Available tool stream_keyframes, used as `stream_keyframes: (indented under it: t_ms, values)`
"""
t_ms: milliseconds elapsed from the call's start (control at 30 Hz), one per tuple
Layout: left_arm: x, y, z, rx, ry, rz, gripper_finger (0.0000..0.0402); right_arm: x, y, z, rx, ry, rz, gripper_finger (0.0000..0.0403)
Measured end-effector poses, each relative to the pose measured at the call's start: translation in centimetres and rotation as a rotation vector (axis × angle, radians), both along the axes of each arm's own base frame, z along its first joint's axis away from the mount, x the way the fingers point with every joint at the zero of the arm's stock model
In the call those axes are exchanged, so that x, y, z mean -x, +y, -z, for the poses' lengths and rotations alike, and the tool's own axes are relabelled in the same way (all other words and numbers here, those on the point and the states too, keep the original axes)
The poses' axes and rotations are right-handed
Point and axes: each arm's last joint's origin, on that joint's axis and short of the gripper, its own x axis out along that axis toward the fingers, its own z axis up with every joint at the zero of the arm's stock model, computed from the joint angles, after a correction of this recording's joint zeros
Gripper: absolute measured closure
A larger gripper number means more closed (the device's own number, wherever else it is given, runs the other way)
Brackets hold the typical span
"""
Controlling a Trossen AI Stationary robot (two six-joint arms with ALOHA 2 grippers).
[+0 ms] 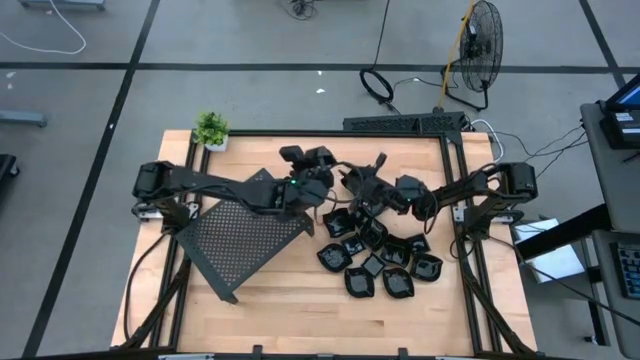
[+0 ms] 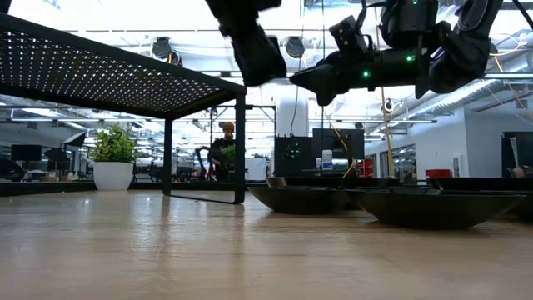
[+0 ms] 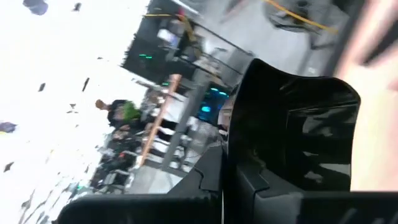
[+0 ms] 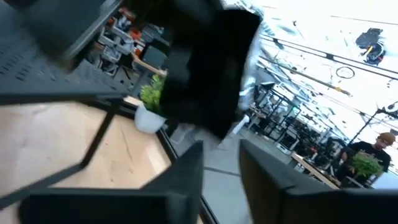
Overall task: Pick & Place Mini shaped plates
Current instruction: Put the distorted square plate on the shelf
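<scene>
1. About a dozen mini shaped plates (image 1: 375,255) lie clustered on the counter (image 1: 300,310), just beside the perforated tray (image 1: 240,240), whose top looks bare in the high view; by that, hardly any placing seems done.
2. The left pincer (image 1: 318,192) hangs between tray and cluster, clamped tight on one glossy black plate (image 3: 298,130), which its wrist view shows lifted between the fingers.
3. The right pincer (image 1: 372,192) hovers near it, part open and holding nothing that I can make out.
4. Left to do, as I judge: set this plate down, then nearly all the rest.

Left gripper (image 1: 330,205) fingertips hidden among arms
</scene>
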Motion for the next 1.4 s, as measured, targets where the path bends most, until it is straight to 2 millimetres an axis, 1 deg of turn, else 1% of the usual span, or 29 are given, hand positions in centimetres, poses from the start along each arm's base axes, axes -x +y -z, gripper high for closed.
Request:
stream_keyframes:
  t_ms: [133,233,300,367,400,467,533,567,667,767,867,933,967,1133,1267,1400]
  values:
    - [2.0,-0.9,-2.5,-0.019,-0.074,-0.051,0.0395,0.0,0.6,-0.2,-0.009,-0.03,0.016,0.0214]
    - [4.2,-1.7,-4.5,-0.01,-0.134,-0.064,0.0394,0.0,0.8,-0.2,-0.014,-0.029,0.049,0.0175]
    - [6.0,-1.9,-5.6,0.017,-0.186,-0.056,0.0397,0.1,0.7,-0.3,-0.027,-0.038,0.071,0.016]
    - [8.2,-1.8,-6.7,0.082,-0.264,-0.032,0.0396,0.1,0.6,-0.3,-0.043,-0.049,0.074,0.0153]
    - [9.3,-1.6,-7.2,0.142,-0.314,-0.01,0.0395,0.1,0.6,-0.3,-0.051,-0.055,0.074,0.0153]
    - [11.6,-0.6,-7.7,0.336,-0.398,0.037,0.0397,0.1,0.5,-0.3,-0.059,-0.062,0.076,0.0154]
    - [13.7,0.5,-7.6,0.575,-0.429,0.039,0.0398,0.1,0.4,-0.3,-0.06,-0.063,0.076,0.0158]
    - [14.6,1.0,-7.3,0.687,-0.424,0.013,0.0397,0.1,0.4,-0.3,-0.06,-0.063,0.076,0.0161]
    - [17.1,1.5,-6.2,0.996,-0.317,-0.1,0.0397,0.1,0.5,-0.3,-0.06,-0.063,0.073,0.0167]
    - [19.0,0.9,-5.7,1.236,-0.23,-0.212,0.0398,0.1,0.5,-0.3,-0.06,-0.063,0.073,0.0172]
    - [20.5,-0.5,-5.6,1.39,-0.152,-0.28,0.0395,0.1,0.5,-0.3,-0.06,-0.063,0.073,0.0174]
    - [21.7,-1.4,-5.7,1.448,-0.124,-0.351,0.0398,0.1,0.5,-0.3,-0.06,-0.062,0.073,0.0174]
    - [22.0,-1.9,-5.8,1.464,-0.138,-0.369,0.0398,0.1,0.5,-0.3,-0.06,-0.06,0.073,0.0174]
    - [24.2,-4.0,-6.1,1.524,-0.238,-0.323,0.0398,0.1,0.5,-0.2,-0.06,-0.055,0.073,0.0175]
    - [25.9,-5.1,-5.5,1.528,-0.302,-0.399,0.0398,0.1,0.5,-0.2,-0.06,-0.055,0.073,0.0175]
    - [27.0,-6.0,-3.8,1.527,-0.325,-0.523,0.0399,0.1,0.5,-0.3,-0.07,-0.067,0.07,0.0175]
